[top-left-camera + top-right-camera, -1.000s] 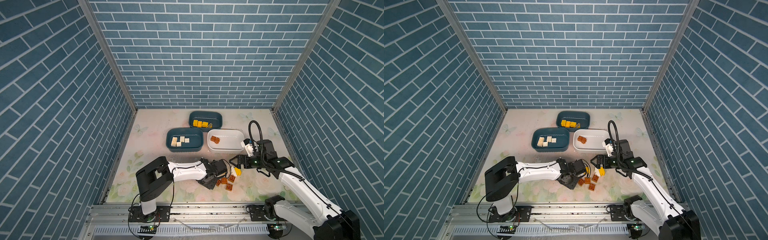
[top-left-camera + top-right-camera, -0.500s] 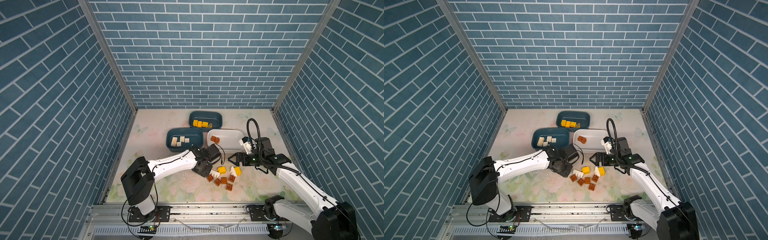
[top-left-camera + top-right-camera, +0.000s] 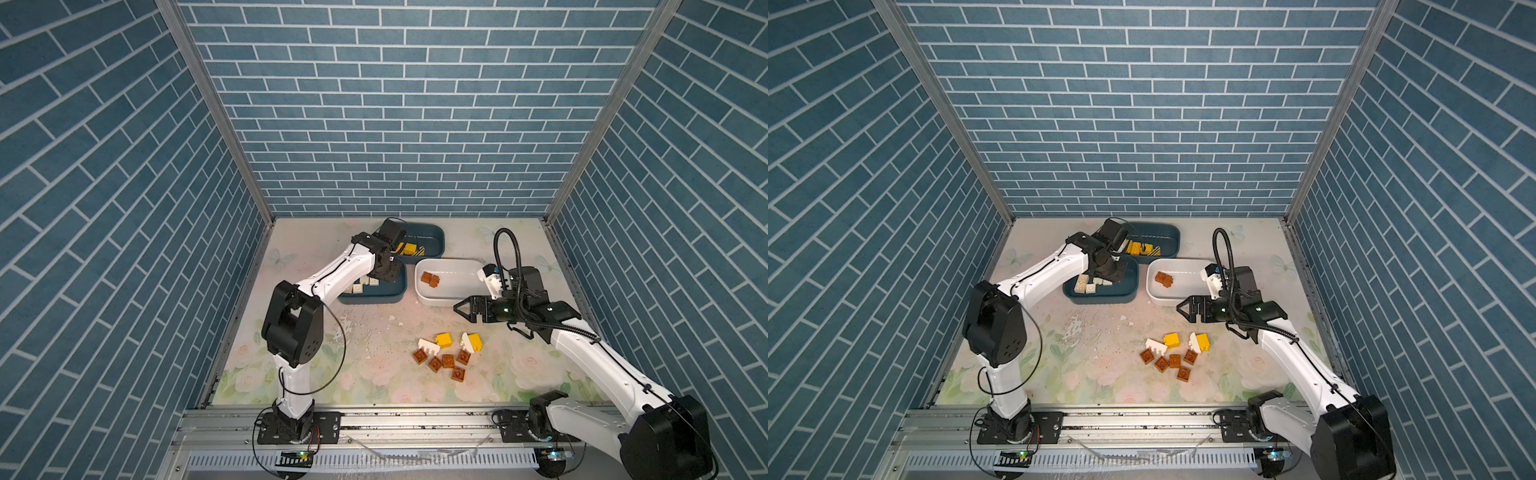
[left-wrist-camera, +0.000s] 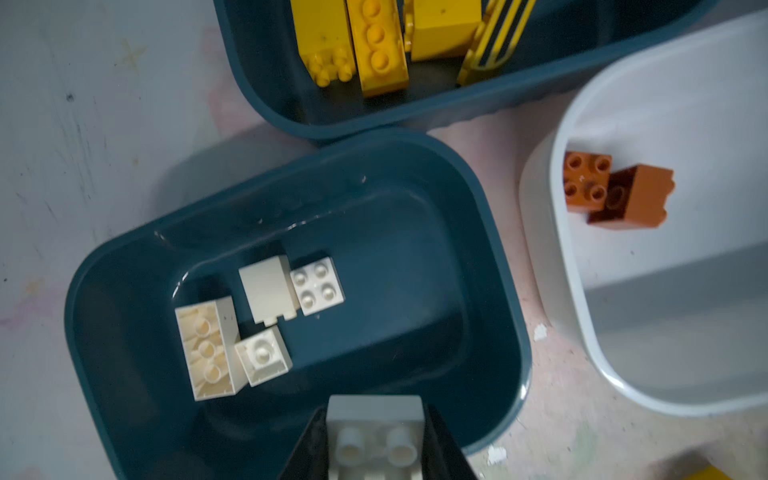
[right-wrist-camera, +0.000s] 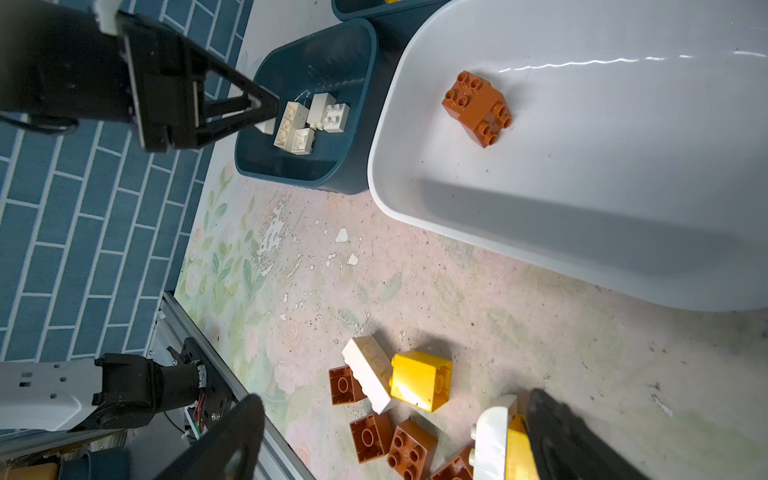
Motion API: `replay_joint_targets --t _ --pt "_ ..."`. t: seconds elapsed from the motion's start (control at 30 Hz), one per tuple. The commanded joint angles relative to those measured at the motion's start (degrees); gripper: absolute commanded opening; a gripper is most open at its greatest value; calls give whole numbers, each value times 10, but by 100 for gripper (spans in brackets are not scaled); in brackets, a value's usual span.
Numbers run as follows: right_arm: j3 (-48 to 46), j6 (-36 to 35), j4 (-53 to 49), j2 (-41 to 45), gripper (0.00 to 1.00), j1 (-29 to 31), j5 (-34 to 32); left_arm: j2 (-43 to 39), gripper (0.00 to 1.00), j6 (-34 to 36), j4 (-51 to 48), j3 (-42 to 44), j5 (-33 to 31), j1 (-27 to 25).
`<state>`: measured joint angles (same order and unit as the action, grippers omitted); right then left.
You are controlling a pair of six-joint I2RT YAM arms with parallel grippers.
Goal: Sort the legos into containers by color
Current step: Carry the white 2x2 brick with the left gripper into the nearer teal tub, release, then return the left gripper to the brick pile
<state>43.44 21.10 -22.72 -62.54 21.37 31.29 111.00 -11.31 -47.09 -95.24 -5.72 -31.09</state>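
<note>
Left hand pinches 1 white lego above the teal tub holding 4 white ones; right hand hangs spread near the loose bricks.

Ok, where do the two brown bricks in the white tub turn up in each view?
In a top view: brown bricks in the white tub, at its end nearest the teal tubs.
In a top view: brown bricks, same spot in the tub.
Left wrist: brown bricks, just inside the tub's wall.
Right wrist: brown bricks, on the tub's bare floor.
Shared landmark: the white tub.
</note>
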Motion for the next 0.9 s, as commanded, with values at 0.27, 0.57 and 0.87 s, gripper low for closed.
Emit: replay_joint_targets --t 0.27,0.57,0.87 --pt "33 -16 2 -14 98 2 -5 129 30 7 59 -83 13 45" --pt "43 -16 1 -26 98 2 -9 149 49 -5 52 -93 20 55" --pt "46 -16 -2 -30 98 1 -12 32 67 -14 28 -13 79 29"
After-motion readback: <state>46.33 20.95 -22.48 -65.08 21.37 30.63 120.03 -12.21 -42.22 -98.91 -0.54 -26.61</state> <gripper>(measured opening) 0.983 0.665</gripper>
